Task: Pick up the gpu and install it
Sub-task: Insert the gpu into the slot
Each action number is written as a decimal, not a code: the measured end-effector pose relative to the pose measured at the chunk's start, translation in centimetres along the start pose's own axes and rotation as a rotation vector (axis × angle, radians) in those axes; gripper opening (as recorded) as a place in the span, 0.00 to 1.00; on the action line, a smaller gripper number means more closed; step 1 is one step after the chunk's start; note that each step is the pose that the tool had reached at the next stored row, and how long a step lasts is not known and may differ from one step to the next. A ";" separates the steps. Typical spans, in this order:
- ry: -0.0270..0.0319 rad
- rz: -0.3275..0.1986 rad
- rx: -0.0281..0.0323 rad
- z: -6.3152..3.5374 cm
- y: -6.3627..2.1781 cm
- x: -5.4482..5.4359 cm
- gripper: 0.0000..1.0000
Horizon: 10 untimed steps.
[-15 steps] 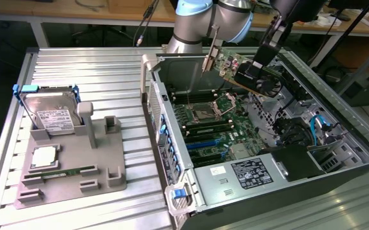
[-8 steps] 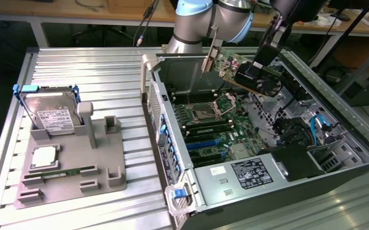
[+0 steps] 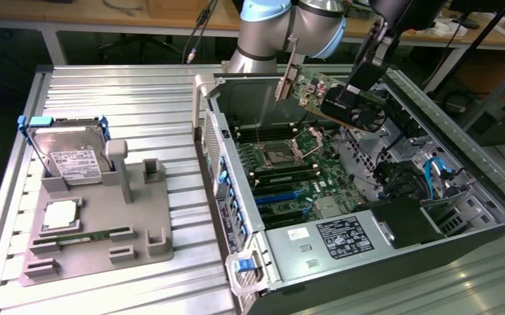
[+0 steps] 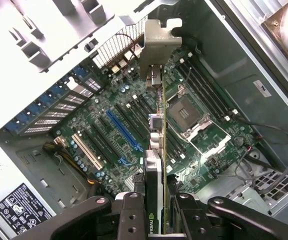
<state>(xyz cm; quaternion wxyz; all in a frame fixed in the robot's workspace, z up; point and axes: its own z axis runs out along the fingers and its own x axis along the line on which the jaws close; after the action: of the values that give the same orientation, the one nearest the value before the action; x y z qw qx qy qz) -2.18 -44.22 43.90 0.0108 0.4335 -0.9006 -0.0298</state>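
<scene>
On the exterior view's left, a silver hard drive with white label [image 3: 73, 154] is stood in a grey plastic fixture [image 3: 139, 220]. Further right, the flat green-brown gpu with round black fan [image 3: 318, 92] is clamped by its edge in the partly closed black gripper [image 3: 346, 100], above the green motherboard [image 3: 296, 172] of the open grey metal computer case [image 3: 462, 154].

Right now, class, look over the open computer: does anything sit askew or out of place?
The gpu is not in any slot: it hangs above the motherboard, clamped between the fingers. Nothing looks spilled or broken.
</scene>
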 end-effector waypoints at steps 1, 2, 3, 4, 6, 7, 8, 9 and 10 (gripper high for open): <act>0.0003 -0.004 0.0000 0.00 0.00 0.0 0.27; 0.0005 -0.008 0.0000 0.00 0.00 0.0 0.27; 0.0009 -0.013 -0.0001 0.00 0.00 0.0 0.27; 0.0014 -0.021 -0.0001 0.00 0.00 0.0 0.27; 0.0021 -0.033 -0.0002 0.00 0.00 0.0 0.27; 0.0023 -0.038 -0.0002 0.00 0.00 0.0 0.27; 0.0026 -0.042 -0.0002 0.00 0.00 0.0 0.27; 0.0029 -0.046 -0.0003 0.00 0.00 0.0 0.27; 0.0032 -0.051 -0.0003 0.00 0.00 0.0 0.27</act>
<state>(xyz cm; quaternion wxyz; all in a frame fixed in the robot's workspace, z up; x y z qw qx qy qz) -2.18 -44.22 43.90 0.0116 0.4565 -0.8892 -0.0295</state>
